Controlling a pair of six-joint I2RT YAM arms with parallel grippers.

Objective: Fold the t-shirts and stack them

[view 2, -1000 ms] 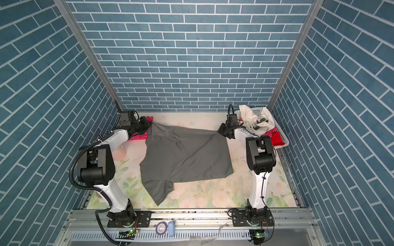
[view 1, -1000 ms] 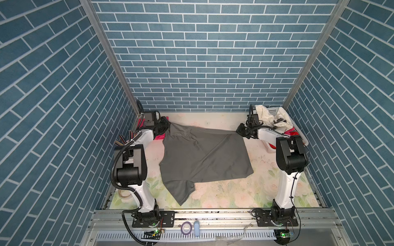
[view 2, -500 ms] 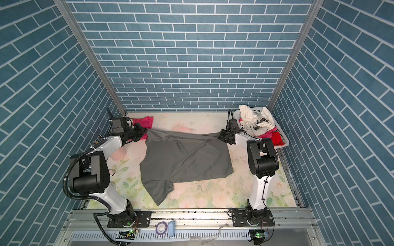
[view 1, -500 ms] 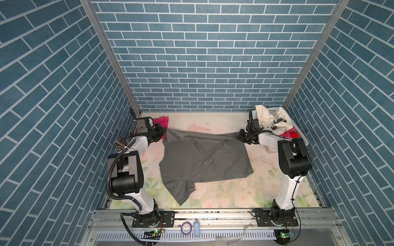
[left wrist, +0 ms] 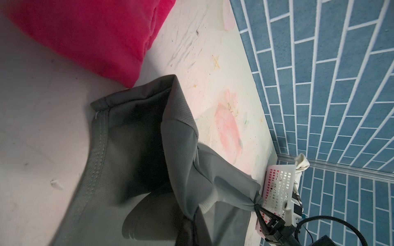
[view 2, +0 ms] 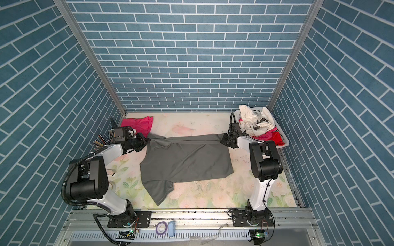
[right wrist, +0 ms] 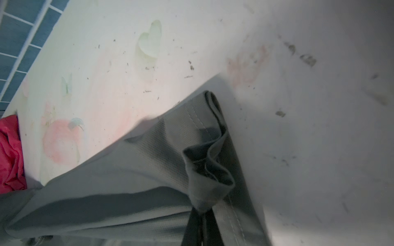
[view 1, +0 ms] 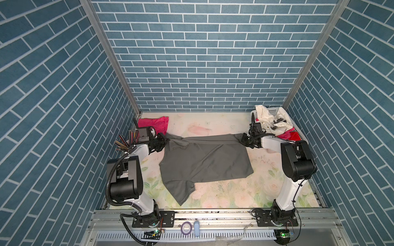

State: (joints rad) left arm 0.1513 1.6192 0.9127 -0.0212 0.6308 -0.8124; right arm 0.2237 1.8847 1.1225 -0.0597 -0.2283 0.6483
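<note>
The dark grey t-shirt (view 1: 204, 159) (view 2: 185, 159) lies spread on the floral mat, one sleeve pointing to the front. Its far edge is stretched taut between my two grippers. My left gripper (view 1: 165, 141) (view 2: 147, 140) (left wrist: 193, 229) is shut on the far left corner of the grey t-shirt (left wrist: 132, 161). My right gripper (view 1: 243, 139) (view 2: 224, 140) (right wrist: 201, 225) is shut on the bunched far right corner of the grey t-shirt (right wrist: 149, 170). The hot pink t-shirt (view 1: 155, 124) (view 2: 138, 124) (left wrist: 85, 36) lies folded in the back left corner, just behind the left gripper.
A white perforated basket (view 1: 274, 110) (view 2: 284, 143) (left wrist: 279, 185) with white and red cloth stands at the back right, close behind the right gripper. Blue brick walls close in three sides. A tape roll (view 1: 186, 228) lies on the front rail.
Both grippers have drawn the grey t-shirt's far edge toward the front and pulled it taut. The left gripper has come off the pink t-shirt, which now shows more.
</note>
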